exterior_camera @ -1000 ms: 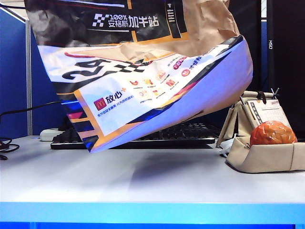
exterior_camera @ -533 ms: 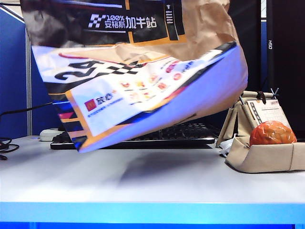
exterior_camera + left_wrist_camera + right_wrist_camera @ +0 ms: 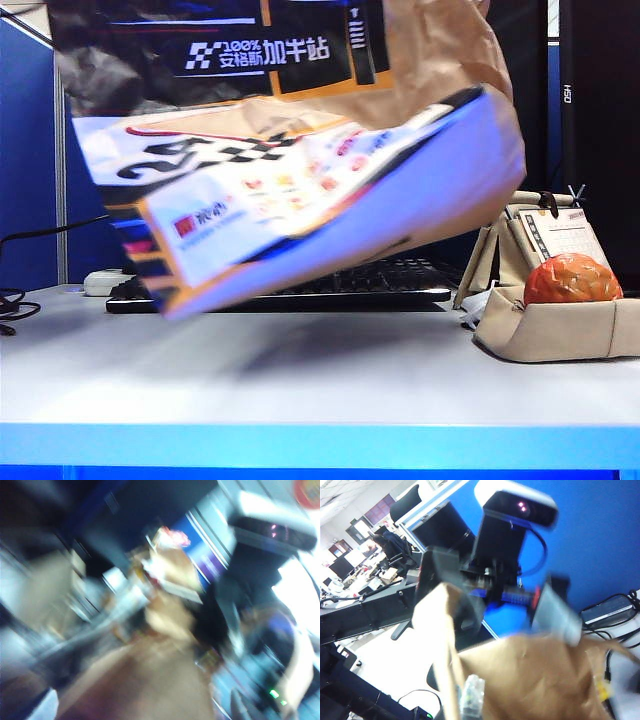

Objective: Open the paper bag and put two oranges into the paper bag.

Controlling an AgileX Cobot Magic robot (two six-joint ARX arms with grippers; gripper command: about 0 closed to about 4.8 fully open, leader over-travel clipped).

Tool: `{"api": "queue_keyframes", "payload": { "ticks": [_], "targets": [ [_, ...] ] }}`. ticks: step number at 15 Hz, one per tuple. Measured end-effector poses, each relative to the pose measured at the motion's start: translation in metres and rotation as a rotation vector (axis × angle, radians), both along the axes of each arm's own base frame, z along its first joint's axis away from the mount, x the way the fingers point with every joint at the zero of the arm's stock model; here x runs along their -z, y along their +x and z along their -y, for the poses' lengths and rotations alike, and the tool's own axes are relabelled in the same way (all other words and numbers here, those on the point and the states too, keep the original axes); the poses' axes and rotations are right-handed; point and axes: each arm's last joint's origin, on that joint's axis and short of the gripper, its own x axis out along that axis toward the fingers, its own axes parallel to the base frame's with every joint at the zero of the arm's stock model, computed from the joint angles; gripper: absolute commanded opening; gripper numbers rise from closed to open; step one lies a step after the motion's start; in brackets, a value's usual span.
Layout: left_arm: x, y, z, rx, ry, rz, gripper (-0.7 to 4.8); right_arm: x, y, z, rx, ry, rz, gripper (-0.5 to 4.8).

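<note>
Kraft paper bag (image 3: 300, 170) hung tilted above tabletop (image 3: 300, 380), thin and crushable; right gripper (image 3: 445, 610) fingers pinched its rim, left gripper's wide and empty as far as I could tell.

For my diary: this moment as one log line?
paper bag: lifted; right gripper: shut on bag top; left gripper: open beside it; orange: in tray

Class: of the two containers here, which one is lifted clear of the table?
The paper bag, tilted in mid-air; right gripper closed on its top edge, left gripper open. The beige tray sits on the table.
</note>
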Motion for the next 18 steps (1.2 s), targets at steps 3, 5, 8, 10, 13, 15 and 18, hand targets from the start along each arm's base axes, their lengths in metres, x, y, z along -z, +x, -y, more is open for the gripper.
{"api": "queue_keyframes", "payload": {
  "ticks": [3, 5, 8, 10, 13, 15, 18],
  "targets": [
    [-0.01, 0.0, -0.012, -0.114, -0.007, 0.118, 4.79, 0.0, 0.0, 0.0, 0.001, 0.0, 0.004, -0.06],
    [-0.025, -0.002, -0.02, -0.179, -0.012, 0.207, 4.79, 0.0, 0.0, 0.0, -0.003, 0.0, 0.029, -0.06],
    [-0.058, -0.016, -0.041, -0.261, -0.001, 0.329, 4.79, 0.001, 0.001, 0.0, 0.025, -0.011, 0.109, -0.06],
    [-0.066, -0.028, -0.068, -0.361, 0.03, 0.379, 4.79, 0.006, 0.002, 0.001, 0.072, -0.053, 0.153, -0.06],
    [-0.074, -0.068, -0.12, -0.595, 0.136, 0.396, 3.98, 0.021, 0.005, 0.0, 0.095, -0.11, 0.167, -0.06],
    [-0.064, -0.083, -0.138, -0.736, 0.209, 0.307, 3.92, 0.027, 0.008, -0.002, 0.116, -0.129, 0.158, -0.06],
    [-0.032, -0.087, -0.098, -0.793, 0.511, 0.178, 2.94, 0.031, 0.011, -0.006, 0.179, -0.161, 0.18, -0.06]
  ]
}}
